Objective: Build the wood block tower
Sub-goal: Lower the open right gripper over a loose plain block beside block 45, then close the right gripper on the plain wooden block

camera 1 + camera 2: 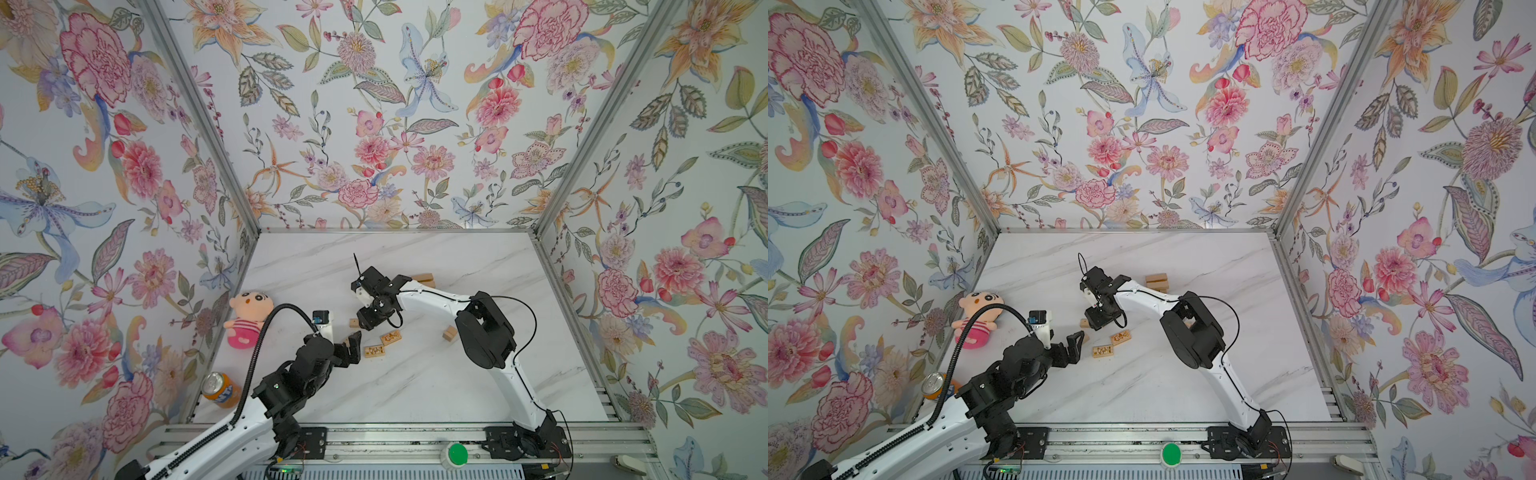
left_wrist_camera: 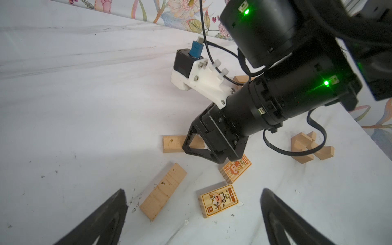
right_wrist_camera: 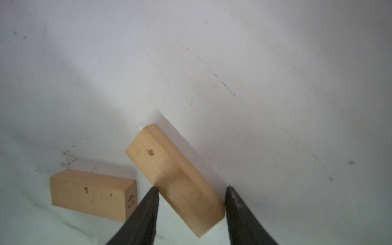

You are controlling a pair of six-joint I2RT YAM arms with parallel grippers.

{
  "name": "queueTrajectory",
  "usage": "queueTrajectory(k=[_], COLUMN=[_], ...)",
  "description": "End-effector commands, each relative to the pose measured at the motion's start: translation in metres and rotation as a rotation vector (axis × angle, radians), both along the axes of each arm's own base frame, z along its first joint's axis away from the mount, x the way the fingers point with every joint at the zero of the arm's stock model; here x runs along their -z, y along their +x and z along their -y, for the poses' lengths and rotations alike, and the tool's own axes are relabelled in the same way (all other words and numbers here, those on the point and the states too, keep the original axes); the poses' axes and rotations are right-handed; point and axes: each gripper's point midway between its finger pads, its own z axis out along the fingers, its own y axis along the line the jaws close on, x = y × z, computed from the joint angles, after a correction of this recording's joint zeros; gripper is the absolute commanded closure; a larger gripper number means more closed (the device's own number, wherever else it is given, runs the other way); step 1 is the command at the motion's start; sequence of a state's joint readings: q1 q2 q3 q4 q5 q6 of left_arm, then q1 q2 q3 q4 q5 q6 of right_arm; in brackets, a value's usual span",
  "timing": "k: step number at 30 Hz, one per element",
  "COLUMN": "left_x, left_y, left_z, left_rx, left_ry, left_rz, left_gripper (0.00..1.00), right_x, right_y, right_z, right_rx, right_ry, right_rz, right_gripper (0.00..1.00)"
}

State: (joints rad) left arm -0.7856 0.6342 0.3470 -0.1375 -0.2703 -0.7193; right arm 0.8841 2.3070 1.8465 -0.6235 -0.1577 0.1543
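Judging from its clean tan faces and square edges, we take the wood block [image 3: 169, 169] under the right gripper [image 3: 192, 187] to be light, rigid and fairly smooth. It will not crush, but it can pivot or slip out if pinched off-centre or across its corners. The best hold, we think, is across its two long narrow sides near mid-length. It lies flat on the marble table [image 1: 415, 386]. In the right wrist view it sits askew between the two fingers [image 3: 144, 212], which stand close against its sides near one end; whether they already press it we cannot tell. A second plain block [image 3: 91, 195], marked 45 on its end, lies just beside it. The left gripper [image 2: 193, 191] is spread wide and empty, hanging over that second block and the printed blocks [image 1: 391, 338]. The tower [image 1: 423, 277], so far only a low stack, stands well apart near the back, beyond the right arm [image 1: 436, 299].
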Motion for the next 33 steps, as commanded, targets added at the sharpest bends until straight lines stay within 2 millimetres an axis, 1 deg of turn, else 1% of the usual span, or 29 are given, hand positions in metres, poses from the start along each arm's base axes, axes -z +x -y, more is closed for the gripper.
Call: queueTrajectory(k=[1, 8, 17, 21, 26, 30, 33], left_x=[0.001, 0.000, -0.002, -0.005, -0.006, -0.006, -0.007], left_y=[0.001, 0.002, 0.004, 0.004, 0.005, 0.005, 0.005], left_z=[-0.003, -0.001, 0.001, 0.002, 0.002, 0.002, 0.002], left_rx=[-0.013, -0.006, -0.002, 0.001, 0.001, 0.003, 0.003], left_ry=[0.013, 0.015, 0.019, 0.022, 0.026, 0.027, 0.027], left_rz=[0.008, 0.011, 0.017, 0.021, 0.022, 0.023, 0.026], left_gripper=[0.01, 0.01, 0.01, 0.01, 0.01, 0.01, 0.01], right_x=[0.008, 0.003, 0.000, -0.006, -0.020, -0.027, -0.026], right_y=[0.008, 0.014, 0.009, 0.007, 0.009, 0.013, 0.015], right_z=[0.012, 0.027, 0.039, 0.040, 0.038, 0.035, 0.031], right_rx=[0.048, 0.103, 0.146, 0.145, 0.126, 0.106, 0.091], right_ry=[-0.056, -0.074, -0.090, -0.082, -0.061, -0.065, -0.063], right_rz=[0.015, 0.024, 0.018, 0.024, 0.042, 0.062, 0.058], right_gripper=[0.50, 0.52, 0.53, 0.50, 0.42, 0.41, 0.42])
